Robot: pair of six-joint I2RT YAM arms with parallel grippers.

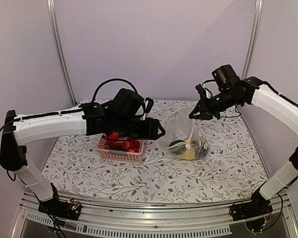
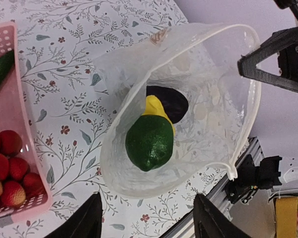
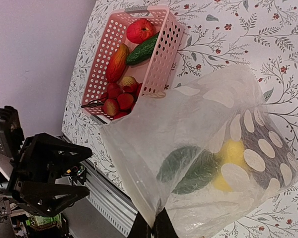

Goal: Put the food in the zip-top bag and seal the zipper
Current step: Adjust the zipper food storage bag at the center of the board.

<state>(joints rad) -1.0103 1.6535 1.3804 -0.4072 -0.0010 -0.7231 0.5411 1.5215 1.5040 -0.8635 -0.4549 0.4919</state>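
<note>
Floral-print desk [image 1: 154, 183] under pale walls: your right fingers [image 3: 141, 230] are clenched on the rim of the zip-top bag [image 3: 188, 129], holding its mouth wide. Your left fingers [image 2: 87, 223] stand released and empty, facing that mouth. Past them, inside the bag, lie a green fruit [image 2: 149, 141], a yellow piece [image 2: 156, 109] and a dark purple one [image 2: 171, 101]. Strawberries [image 2: 10, 168] and a cucumber [image 2: 0, 74] sit in the pink basket [image 2: 27, 131] beside the left fingers.

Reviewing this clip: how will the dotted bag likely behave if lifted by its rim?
The zip-top bag looks floppy: its thin wall creases and stands only where the right gripper pinches the rim, so it would probably sag. The green fruit and yellow fruit inside likely pull the bottom down and may roll.
</note>
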